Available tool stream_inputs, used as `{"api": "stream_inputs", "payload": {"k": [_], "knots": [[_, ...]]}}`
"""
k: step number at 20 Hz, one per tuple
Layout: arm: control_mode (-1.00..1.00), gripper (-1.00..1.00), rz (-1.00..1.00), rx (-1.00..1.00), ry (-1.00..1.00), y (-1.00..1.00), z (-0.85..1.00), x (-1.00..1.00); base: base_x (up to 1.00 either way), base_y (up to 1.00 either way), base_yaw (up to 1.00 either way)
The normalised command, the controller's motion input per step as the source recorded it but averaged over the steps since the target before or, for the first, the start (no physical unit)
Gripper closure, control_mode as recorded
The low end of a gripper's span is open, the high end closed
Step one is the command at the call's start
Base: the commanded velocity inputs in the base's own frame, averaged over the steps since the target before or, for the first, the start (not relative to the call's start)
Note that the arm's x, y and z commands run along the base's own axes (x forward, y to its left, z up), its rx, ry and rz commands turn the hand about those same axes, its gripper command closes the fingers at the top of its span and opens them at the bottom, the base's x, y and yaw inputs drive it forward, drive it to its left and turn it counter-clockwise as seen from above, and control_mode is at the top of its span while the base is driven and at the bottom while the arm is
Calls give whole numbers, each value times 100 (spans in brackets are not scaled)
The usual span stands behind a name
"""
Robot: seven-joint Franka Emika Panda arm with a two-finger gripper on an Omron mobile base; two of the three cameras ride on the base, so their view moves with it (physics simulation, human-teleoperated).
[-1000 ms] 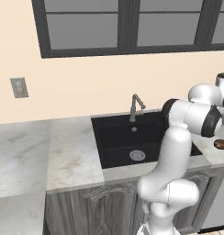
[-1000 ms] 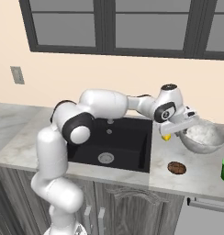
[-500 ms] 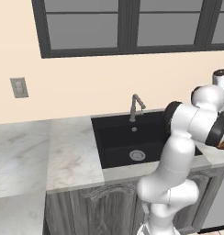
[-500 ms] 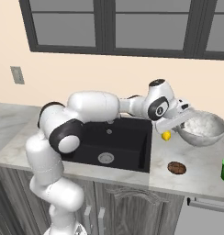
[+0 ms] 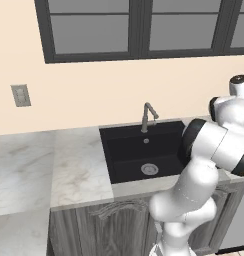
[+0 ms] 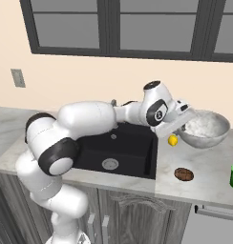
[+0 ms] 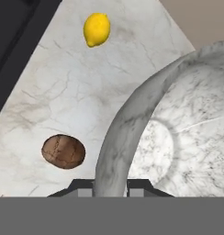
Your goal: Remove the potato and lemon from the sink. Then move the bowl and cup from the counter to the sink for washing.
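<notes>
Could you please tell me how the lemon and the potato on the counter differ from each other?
Colour: the lemon is bright yellow, the potato dark brown with lighter patches.
Shape: the lemon is oval with a small tip, the potato a flatter, rounded lump.
Place: in the right base view the lemon lies by the bowl, farther back, while the potato sits nearer the counter's front edge.
Shared: both are about the same size and lie on the marble counter, outside the sink.

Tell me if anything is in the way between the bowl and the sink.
The end effector grips the bowl by its rim, lifted above the counter. The lemon lies on the counter between it and the sink, but below the raised bowl; the potato lies nearer the front.
</notes>
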Motion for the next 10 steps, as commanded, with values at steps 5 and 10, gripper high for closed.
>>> {"api": "stream_inputs", "payload": {"k": [5, 10], "knots": [[-100, 100, 10, 0, 1, 19, 29, -11, 0, 0, 0], [-100, 100, 14, 0, 8, 24, 22, -17, 0, 0, 0]]}}
